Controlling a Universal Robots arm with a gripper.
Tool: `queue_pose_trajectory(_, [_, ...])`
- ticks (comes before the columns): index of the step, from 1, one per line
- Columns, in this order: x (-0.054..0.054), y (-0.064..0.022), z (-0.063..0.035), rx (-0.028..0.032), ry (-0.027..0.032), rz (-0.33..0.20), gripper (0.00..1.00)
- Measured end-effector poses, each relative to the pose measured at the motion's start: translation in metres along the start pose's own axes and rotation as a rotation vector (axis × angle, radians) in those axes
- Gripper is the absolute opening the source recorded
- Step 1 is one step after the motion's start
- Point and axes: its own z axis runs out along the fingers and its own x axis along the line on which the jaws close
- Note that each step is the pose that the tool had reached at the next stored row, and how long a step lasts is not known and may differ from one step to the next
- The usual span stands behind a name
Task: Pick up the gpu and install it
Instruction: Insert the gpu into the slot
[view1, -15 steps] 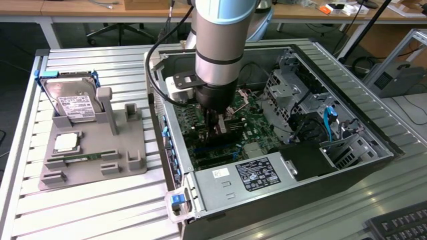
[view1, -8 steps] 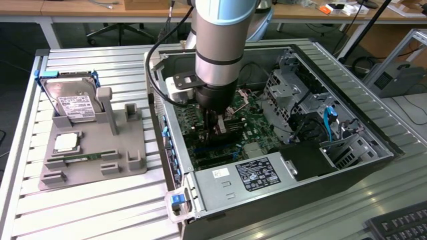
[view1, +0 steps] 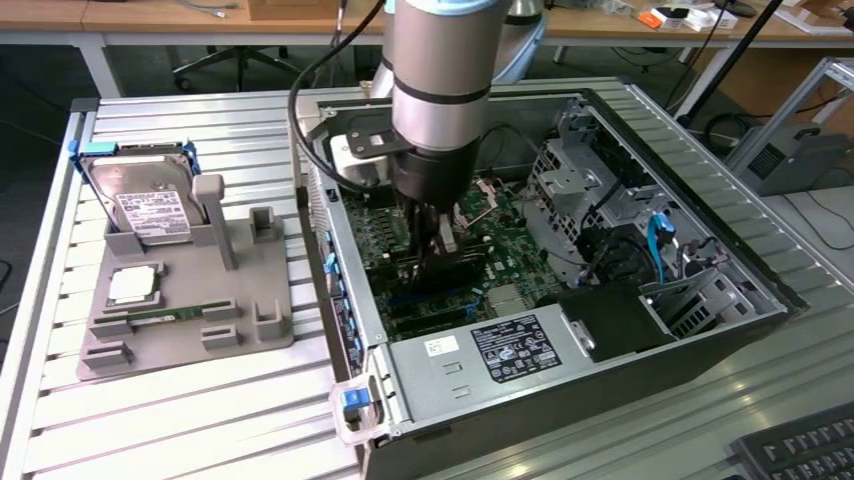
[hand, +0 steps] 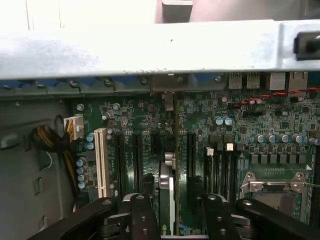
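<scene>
The gpu stands on edge in a slot of the green motherboard, seen edge-on as a thin dark card with a silvery end. My gripper straddles it, open, with a black finger on each side and a small gap to the card. In the exterior view the gripper reaches down into the open computer case, with the dark gpu just below its fingers over the motherboard.
A grey holder at the exterior view's left carries a silver hard drive, a processor and a green RAM stick. Inside the case are the power supply, drive cage and blue cables. A white slot and CPU socket flank the card.
</scene>
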Motion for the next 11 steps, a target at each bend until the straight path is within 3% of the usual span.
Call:
queue_pose_trajectory(3, [0.0, -0.0007, -0.0111, 0.0005, 0.0066, 0.0, 0.4])
queue_pose_trajectory(6, [-0.001, -0.0026, -0.0134, 0.0002, 0.0078, -0.002, 0.39])
queue_pose_trajectory(11, [-0.001, -0.0276, -0.0119, -0.0143, 0.0069, -0.016, 0.11])
